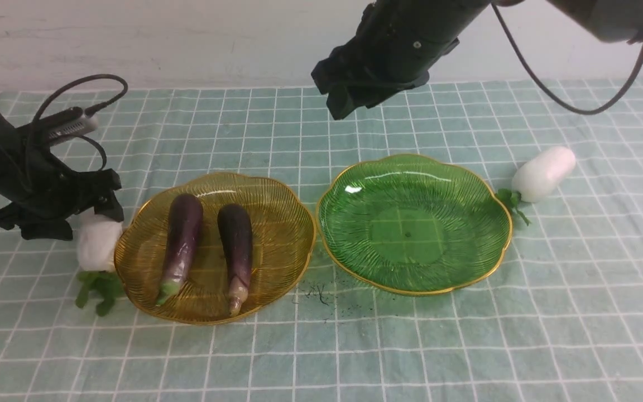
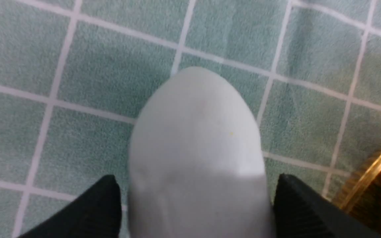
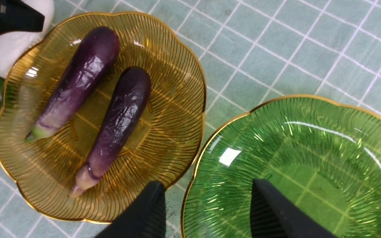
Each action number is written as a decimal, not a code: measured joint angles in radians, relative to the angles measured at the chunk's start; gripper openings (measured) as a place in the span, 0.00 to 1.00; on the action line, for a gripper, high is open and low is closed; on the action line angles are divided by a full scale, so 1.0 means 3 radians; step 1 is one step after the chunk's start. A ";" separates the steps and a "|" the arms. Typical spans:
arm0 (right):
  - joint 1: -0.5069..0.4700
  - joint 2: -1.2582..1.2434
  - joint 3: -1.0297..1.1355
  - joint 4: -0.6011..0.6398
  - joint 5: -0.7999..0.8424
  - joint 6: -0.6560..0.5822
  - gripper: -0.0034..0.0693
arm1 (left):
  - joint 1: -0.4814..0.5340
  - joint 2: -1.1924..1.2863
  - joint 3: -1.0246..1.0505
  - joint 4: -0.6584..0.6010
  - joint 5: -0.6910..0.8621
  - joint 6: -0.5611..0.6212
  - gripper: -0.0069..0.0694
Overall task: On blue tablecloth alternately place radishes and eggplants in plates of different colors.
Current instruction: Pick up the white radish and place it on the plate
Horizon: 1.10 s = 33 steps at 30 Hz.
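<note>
Down at the cloth (image 1: 355,346), the left gripper (image 2: 196,178) straddled a radish (image 2: 193,132), one black finger (image 2: 101,208) at each flank. They only bracketed it. That radish lay on the cloth just beside the amber plate (image 3: 177,99), at its left rim, with its leaves (image 1: 98,287) toward the robot. The right gripper (image 3: 208,184) hung raised with its fingers spread and nothing between them, above the near edges of the two plates. Both eggplants lay side by side in the amber plate, one green-tipped (image 3: 78,79), one tan-tipped (image 3: 117,122). The green plate (image 3: 309,132) held nothing. A second radish (image 1: 545,172) lay on the cloth just beyond that plate's far right rim.
</note>
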 joint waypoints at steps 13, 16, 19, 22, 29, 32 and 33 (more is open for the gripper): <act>-0.0361 -0.0320 0.0006 -0.0809 0.0007 0.0341 0.40 | -0.0010 -0.0403 -0.0173 0.0433 0.0286 -0.0096 0.70; -0.0841 -0.0450 0.0054 -0.0829 0.0007 0.0527 0.33 | -0.0166 -0.0704 -0.0484 0.0147 0.0467 -0.0071 0.70; -0.1180 -0.0467 0.0135 -0.0714 0.0007 0.0589 0.32 | -0.0567 -0.0818 -0.0736 -0.0224 0.0520 0.0117 0.70; -0.1514 -0.0451 0.0283 -0.0467 0.0010 0.0596 0.33 | -0.1024 -0.0800 -0.0909 -0.0522 0.0478 0.0246 0.70; -0.2108 -0.0124 0.0517 0.0162 0.0008 0.0599 0.54 | -0.2043 -0.0291 -0.1082 -0.0730 0.0038 0.0319 0.70; -0.2222 0.0152 0.0527 0.0459 -0.0016 0.0599 0.72 | -0.2243 0.0093 -0.1086 -0.0730 -0.0160 0.0329 0.70; -0.2222 0.0246 0.0530 0.0505 -0.0019 0.0599 0.77 | -0.2258 0.0174 -0.1086 -0.0730 -0.0204 0.0329 0.70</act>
